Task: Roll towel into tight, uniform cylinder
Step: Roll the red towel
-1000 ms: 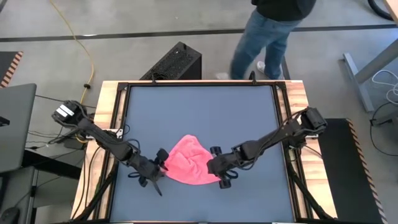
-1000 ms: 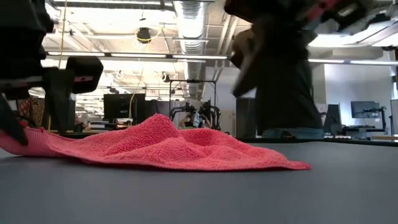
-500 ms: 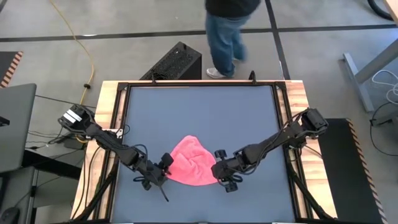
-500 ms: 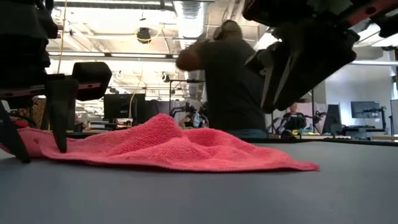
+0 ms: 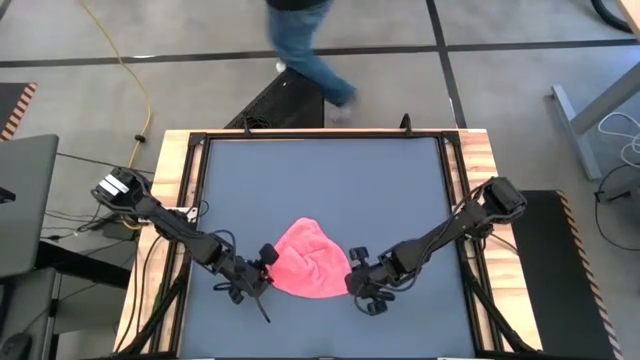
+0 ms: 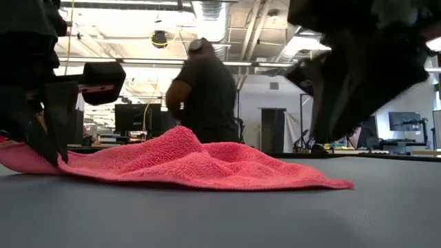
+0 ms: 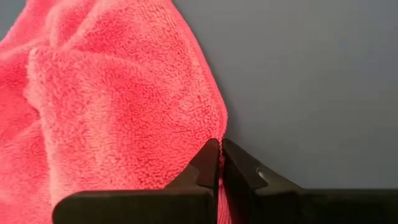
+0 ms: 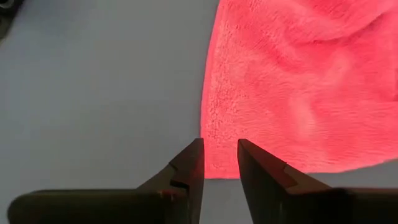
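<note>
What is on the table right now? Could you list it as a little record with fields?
Cloth: pink towel, rumpled, not rolled
Surface: dark grey table
Left tool: shut, pinching the towel's edge
Right tool: fingers apart, at the towel's other edge, gripping nothing
Background: a person walking past behind the table

Both arms reach inward and low from opposite sides. The left gripper (image 5: 262,276) has its fingers (image 7: 205,163) pinched together on pink cloth. The right gripper (image 8: 220,163) hovers with its fingers (image 8: 189,163) slightly parted.
</note>
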Tool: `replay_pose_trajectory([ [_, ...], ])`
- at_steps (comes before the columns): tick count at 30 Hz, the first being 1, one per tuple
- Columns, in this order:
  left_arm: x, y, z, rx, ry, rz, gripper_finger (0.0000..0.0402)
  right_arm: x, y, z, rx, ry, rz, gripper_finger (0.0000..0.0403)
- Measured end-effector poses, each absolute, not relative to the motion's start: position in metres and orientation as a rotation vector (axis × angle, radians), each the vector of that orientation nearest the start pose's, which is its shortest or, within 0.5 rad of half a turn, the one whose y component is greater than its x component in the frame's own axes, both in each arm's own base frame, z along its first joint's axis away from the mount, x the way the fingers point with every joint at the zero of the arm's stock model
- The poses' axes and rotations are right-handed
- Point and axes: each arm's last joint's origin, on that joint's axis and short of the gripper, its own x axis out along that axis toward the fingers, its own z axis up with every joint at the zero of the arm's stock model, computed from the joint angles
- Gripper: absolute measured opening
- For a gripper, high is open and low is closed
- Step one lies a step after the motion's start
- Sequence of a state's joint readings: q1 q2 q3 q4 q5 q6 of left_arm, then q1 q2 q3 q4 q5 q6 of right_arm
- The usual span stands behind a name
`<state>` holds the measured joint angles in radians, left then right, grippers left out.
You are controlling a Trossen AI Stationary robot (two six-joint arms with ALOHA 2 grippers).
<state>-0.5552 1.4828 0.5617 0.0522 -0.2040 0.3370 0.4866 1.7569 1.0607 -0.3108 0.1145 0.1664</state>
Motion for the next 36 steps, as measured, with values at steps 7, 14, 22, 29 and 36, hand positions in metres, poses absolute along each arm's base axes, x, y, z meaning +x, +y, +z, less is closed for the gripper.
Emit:
replay_pose_trajectory([
  [7,0.218,-0.128,0.134,0.622,0.777,-0.456,0.0000,0.319,0.163,0.137,-0.144,1.049,0.241,0.0123],
  [14,0.217,-0.128,0.135,0.616,0.776,-0.453,0.0000,0.319,0.164,0.123,-0.129,1.103,0.224,0.0089],
  [22,0.210,-0.114,0.184,0.598,0.581,-0.354,0.0000,0.312,0.151,0.165,-0.111,1.022,0.209,0.0018],
  [29,0.182,-0.085,0.252,0.471,0.285,-0.188,0.0000,0.301,0.112,0.265,0.016,0.714,0.155,0.0008],
  [36,0.141,-0.064,0.306,0.233,-0.068,-0.150,0.0000,0.277,0.085,0.349,0.119,0.374,0.141,0.0009],
])
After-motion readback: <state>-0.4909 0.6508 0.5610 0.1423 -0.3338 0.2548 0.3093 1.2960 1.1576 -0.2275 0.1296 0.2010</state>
